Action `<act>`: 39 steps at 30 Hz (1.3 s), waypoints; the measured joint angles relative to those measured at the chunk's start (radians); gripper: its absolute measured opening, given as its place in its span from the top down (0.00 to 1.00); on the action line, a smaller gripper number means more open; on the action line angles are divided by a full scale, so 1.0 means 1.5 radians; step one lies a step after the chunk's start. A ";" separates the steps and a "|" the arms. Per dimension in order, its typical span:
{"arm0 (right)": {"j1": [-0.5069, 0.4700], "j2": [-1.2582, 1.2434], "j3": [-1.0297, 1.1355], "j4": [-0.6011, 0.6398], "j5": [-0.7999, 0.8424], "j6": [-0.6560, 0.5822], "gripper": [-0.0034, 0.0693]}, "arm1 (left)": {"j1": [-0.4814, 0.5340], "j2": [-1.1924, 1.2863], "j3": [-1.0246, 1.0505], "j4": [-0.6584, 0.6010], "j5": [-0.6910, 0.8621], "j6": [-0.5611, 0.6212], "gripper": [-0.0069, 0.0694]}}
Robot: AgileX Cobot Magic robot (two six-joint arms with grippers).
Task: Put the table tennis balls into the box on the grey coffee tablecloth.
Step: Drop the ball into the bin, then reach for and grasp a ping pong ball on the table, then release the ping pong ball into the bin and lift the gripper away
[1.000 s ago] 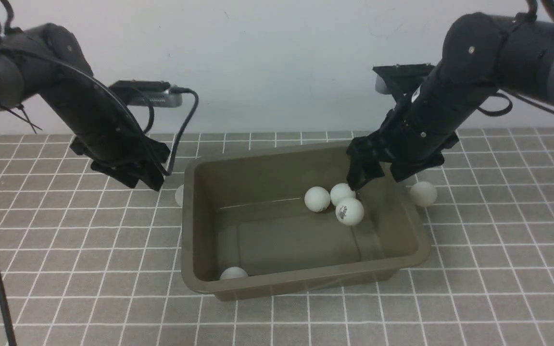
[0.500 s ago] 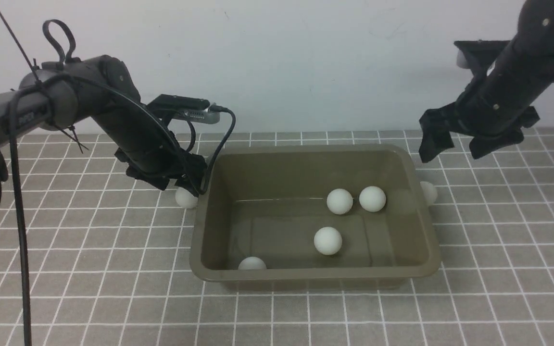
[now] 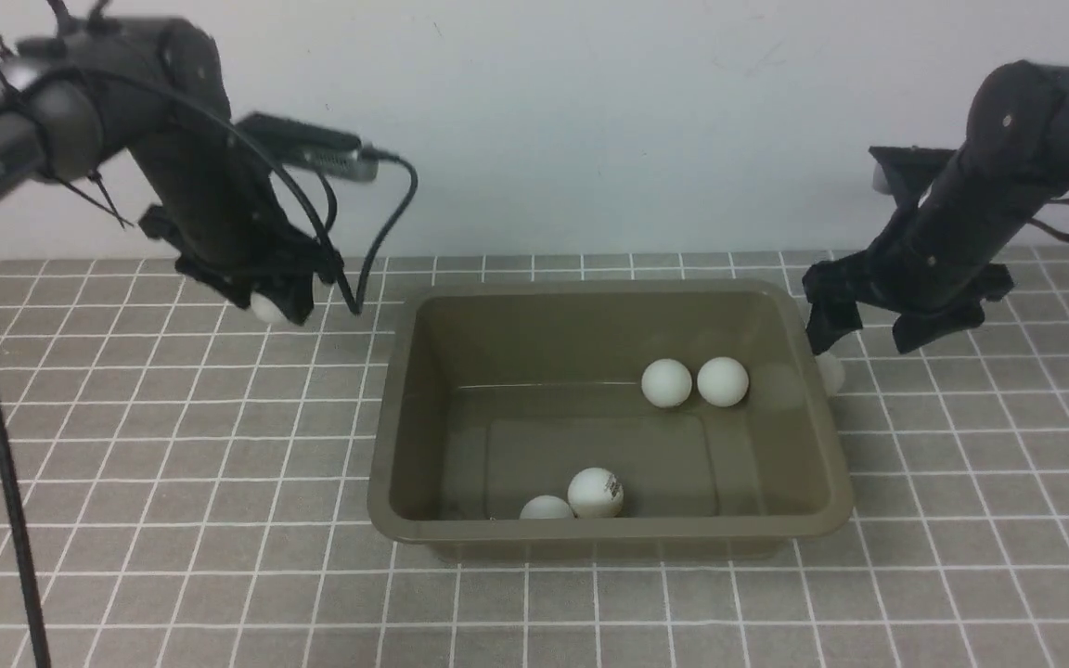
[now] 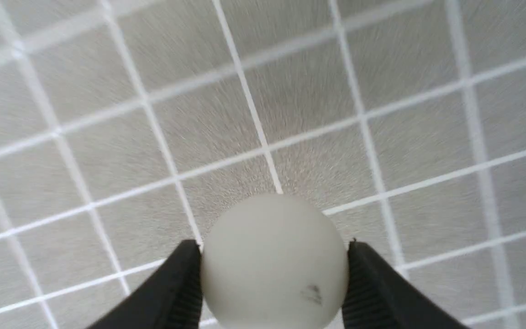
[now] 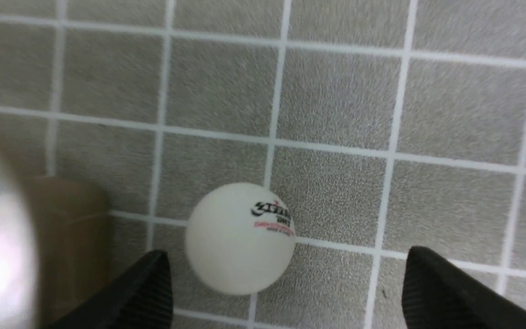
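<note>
While the grey coffee tablecloth [image 3: 173,482] is lying flat beneath everything, the box [image 3: 609,533] is holding four of the six table tennis balls [image 3: 666,382]. The left gripper [image 3: 270,306] is clamping a fifth ball [image 4: 274,265] above the cloth, left of the box. The right gripper [image 3: 869,325] is hanging with jaws apart over the sixth ball [image 5: 240,237], just beside the box's right wall. Judged so, two deposits are outstanding. In the front view, that wall is partly hiding the sixth ball.
</note>
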 joint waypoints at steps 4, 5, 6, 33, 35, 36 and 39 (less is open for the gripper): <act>0.000 0.028 0.000 0.034 -0.011 -0.018 0.12 | -0.030 -0.039 -0.010 -0.129 0.017 0.055 0.46; 0.000 0.032 0.000 0.047 -0.017 -0.026 0.13 | -0.041 -0.037 -0.010 -0.160 0.021 0.075 0.46; 0.000 0.035 0.000 0.054 -0.020 -0.030 0.14 | -0.048 -0.034 -0.010 -0.175 0.024 0.086 0.46; 0.134 -0.096 -0.047 0.078 0.101 -0.025 0.45 | -0.093 -0.065 -0.111 -0.108 0.083 0.027 0.86; 0.150 -0.089 -0.047 0.075 0.099 -0.031 0.42 | -0.091 -0.099 -0.108 -0.108 0.084 0.027 0.89; 0.161 -0.085 -0.047 0.063 0.103 -0.033 0.35 | -0.089 -0.143 -0.092 -0.108 0.084 0.027 0.91; 0.161 -0.087 -0.051 0.047 0.126 -0.034 0.24 | -0.088 -0.203 -0.057 -0.109 0.086 0.027 0.92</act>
